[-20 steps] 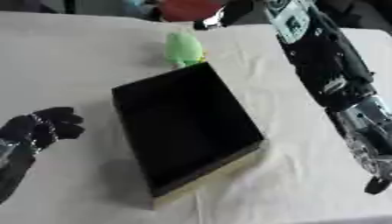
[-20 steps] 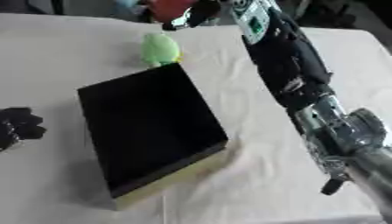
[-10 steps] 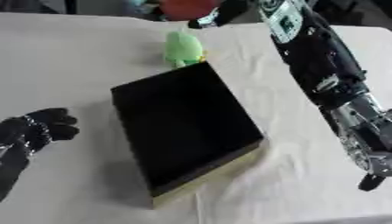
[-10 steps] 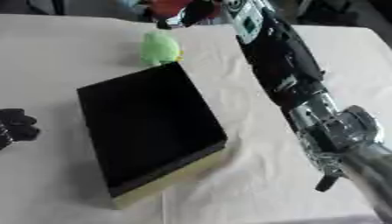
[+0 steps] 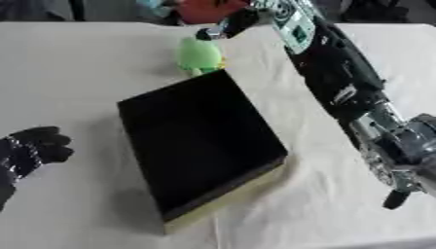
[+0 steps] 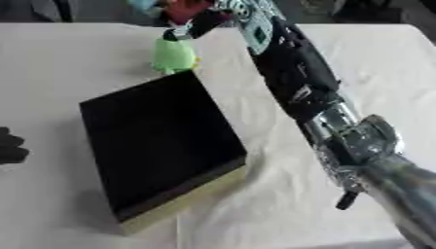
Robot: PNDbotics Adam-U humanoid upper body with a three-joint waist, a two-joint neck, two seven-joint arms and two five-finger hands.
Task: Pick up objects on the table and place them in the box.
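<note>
Box (image 5: 200, 148) sat mid-table; beyond it my right hand (image 5: 228, 26) reached above the green toy (image 5: 199, 54), grip unclear. My left hand (image 5: 34, 148) hovered open left of it.

A creased, matt white cloth (image 5: 102, 73) covers the table. The box (image 5: 200, 146) looks matt black with a pale, cardboard-like edge. The green toy (image 5: 199, 54) seems soft plush. My right arm (image 5: 340, 82) shows glossy black casing and silver metal.
</note>
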